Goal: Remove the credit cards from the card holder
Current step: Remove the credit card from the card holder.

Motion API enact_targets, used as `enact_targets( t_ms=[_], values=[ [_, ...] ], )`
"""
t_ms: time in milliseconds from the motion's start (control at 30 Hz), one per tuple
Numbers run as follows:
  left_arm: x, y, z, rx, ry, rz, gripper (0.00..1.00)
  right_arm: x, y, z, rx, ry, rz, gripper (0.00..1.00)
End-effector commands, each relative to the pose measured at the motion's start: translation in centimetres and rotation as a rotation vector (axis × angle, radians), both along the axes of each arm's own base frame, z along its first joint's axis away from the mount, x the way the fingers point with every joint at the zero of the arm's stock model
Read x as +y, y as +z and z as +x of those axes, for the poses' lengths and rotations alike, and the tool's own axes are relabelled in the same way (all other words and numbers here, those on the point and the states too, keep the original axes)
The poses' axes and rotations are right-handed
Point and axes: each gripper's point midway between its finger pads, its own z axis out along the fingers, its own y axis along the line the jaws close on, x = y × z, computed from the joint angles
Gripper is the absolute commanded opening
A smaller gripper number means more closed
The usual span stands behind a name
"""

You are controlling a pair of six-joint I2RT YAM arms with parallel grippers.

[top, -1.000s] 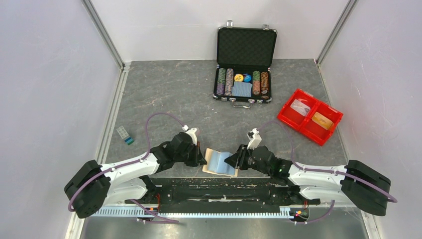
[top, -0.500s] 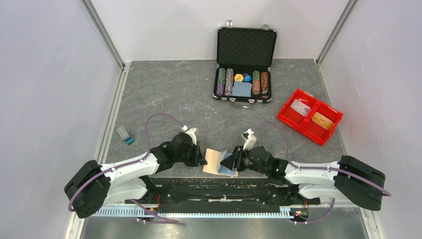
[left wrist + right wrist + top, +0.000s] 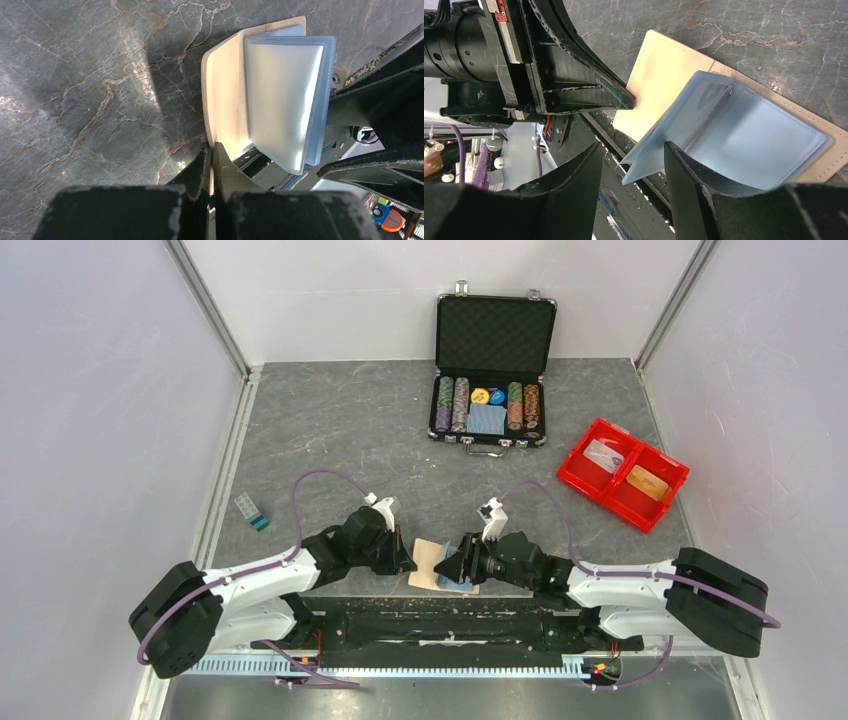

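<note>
The card holder (image 3: 428, 562), tan with pale blue clear sleeves (image 3: 285, 100), lies open near the table's front edge. My left gripper (image 3: 405, 558) is shut on the edge of its tan cover (image 3: 225, 95), fingertips pinched together (image 3: 211, 150). My right gripper (image 3: 631, 155) is open, and the raised free corner of the sleeves (image 3: 724, 130) sits between its fingers. No card shows inside the sleeves. A pale card with a blue-teal end (image 3: 252, 512) lies on the table at the left. An orange-yellow card (image 3: 648, 482) lies in the red tray.
A red two-compartment tray (image 3: 590, 483) stands at the right, with a pale item (image 3: 603, 453) in its left compartment. An open black chip case (image 3: 494, 370) with chips and a blue deck stands at the back. Walls close in on both sides.
My right gripper has moved left onto the holder, and the blue sleeves have lifted from flat to standing. The left arm has held still on the tan cover.
</note>
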Motion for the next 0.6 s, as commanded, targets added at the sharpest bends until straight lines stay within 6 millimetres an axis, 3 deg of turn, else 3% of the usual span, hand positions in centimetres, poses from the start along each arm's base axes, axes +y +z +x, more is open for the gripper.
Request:
enact_targets(
  t_ms=[0, 333, 567],
  values=[
    [-0.63, 0.68, 0.05, 0.0, 0.011, -0.049, 0.02, 1.49, 2.53, 0.5, -0.059, 0.022, 0.06, 0.52],
    [-0.74, 1.0, 0.14, -0.005, 0.012, -0.057, 0.02, 2.25, 3.0, 0.43, -0.072, 0.048, 0.07, 0.48],
    [-0.72, 1.07, 0.11, -0.004, 0.011, -0.056, 0.03, 2.17, 2.65, 0.39, -0.069, 0.05, 0.055, 0.39]
  ],
)
